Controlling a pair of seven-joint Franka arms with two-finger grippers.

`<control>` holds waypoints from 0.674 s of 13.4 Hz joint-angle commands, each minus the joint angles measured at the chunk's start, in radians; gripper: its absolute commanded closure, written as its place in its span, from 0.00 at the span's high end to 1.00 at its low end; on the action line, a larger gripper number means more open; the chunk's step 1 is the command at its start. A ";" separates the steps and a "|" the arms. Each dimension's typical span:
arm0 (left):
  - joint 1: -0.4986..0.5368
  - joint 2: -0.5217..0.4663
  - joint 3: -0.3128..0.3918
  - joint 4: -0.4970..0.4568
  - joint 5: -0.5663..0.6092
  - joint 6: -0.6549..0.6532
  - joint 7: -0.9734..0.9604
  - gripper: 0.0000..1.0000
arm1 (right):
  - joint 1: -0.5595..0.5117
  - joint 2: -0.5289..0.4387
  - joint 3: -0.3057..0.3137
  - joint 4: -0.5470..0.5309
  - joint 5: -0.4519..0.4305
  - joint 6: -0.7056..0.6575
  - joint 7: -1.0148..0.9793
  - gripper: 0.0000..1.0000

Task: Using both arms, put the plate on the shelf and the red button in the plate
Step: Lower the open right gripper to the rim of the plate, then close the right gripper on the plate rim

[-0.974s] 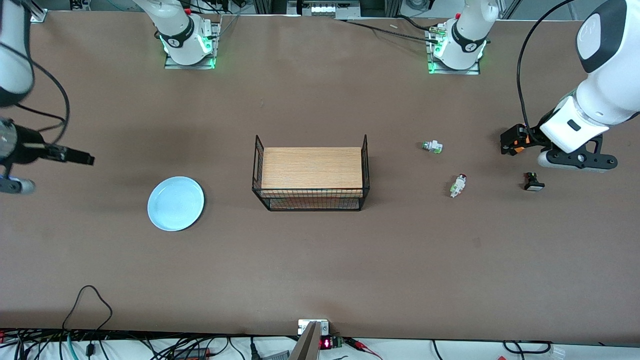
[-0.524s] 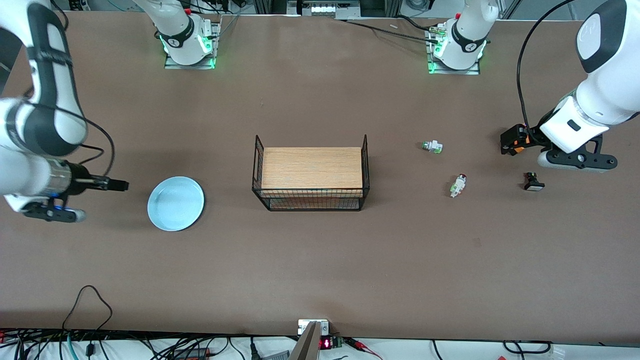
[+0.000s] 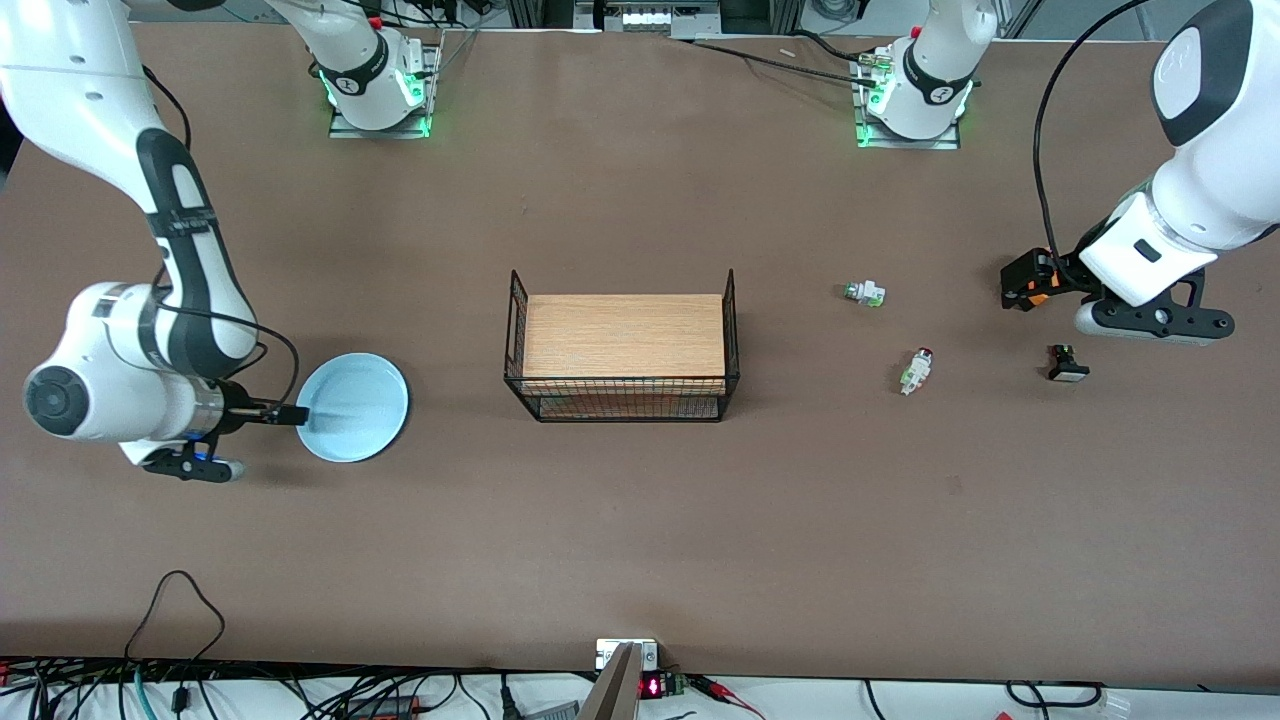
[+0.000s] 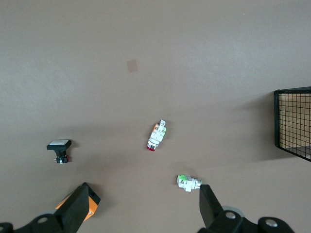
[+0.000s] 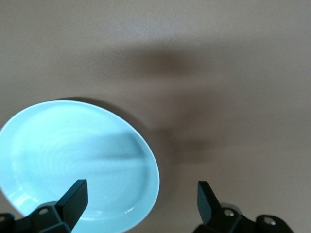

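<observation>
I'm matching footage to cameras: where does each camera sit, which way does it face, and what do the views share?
Front view: high across the table, facing both bases; shows the plate, wire basket, right gripper at the plate's rim, left gripper waiting.
Left wrist view: on the left wrist, looking down past open fingers at the red button.
Right wrist view: on the right wrist, looking down between open fingers.
Shared: the plate with the right wrist view, the red button with the left.
</observation>
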 commanded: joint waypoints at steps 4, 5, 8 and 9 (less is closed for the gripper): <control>-0.004 0.023 0.001 0.036 -0.012 -0.016 0.000 1.00 | -0.007 0.020 0.005 -0.004 0.132 0.010 0.006 1.00; -0.004 0.023 0.001 0.036 -0.012 -0.016 0.000 1.00 | -0.009 0.020 0.005 -0.007 0.175 0.011 0.004 1.00; -0.004 0.026 0.001 0.038 -0.012 -0.014 0.000 1.00 | -0.009 0.026 0.005 -0.009 0.183 0.051 -0.016 1.00; -0.004 0.026 0.001 0.038 -0.012 -0.014 0.000 1.00 | -0.009 0.038 0.005 -0.009 0.173 0.076 -0.035 1.00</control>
